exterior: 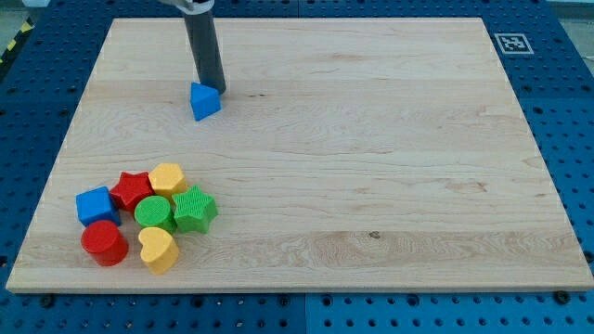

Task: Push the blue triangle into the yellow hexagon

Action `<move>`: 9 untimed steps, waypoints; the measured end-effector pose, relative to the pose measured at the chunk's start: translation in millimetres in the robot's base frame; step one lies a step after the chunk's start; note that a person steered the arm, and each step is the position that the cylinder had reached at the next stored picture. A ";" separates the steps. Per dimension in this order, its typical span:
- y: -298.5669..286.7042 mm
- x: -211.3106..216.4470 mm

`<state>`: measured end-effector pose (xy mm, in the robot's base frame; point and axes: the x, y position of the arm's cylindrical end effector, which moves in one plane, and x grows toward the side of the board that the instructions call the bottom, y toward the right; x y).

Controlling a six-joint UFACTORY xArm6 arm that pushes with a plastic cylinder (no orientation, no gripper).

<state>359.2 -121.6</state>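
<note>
From where I stand, the arm carries no gripper at all – just a dark rod, so there is nothing to open or clench; my tip (pixel 214 92) sits on the wooden board (pixel 371 139) right against the upper right side of the blue triangle (pixel 205 101), touching it or as good as. That triangle lies alone toward the view's upper left, well apart from the cluster at the lower left, where the yellow hexagon (pixel 168 177) sits at the cluster's top edge, beside the red star (pixel 132 189) and just above the green cylinder (pixel 154 212) and green star (pixel 194 209). The triangle looks small, light and rigid, and I'd guess it slides easily on the smooth wood – but its slanted faces may let it spin or slip off the rod. Pressing squarely on a flat face, from the side away from the hexagon, seems the safest contact
</note>
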 end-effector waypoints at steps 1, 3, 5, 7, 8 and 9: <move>-6.0 15.4; -18.7 40.5; -28.6 66.0; -29.6 100.4; -31.3 113.2; -22.9 112.8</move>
<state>472.0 -144.5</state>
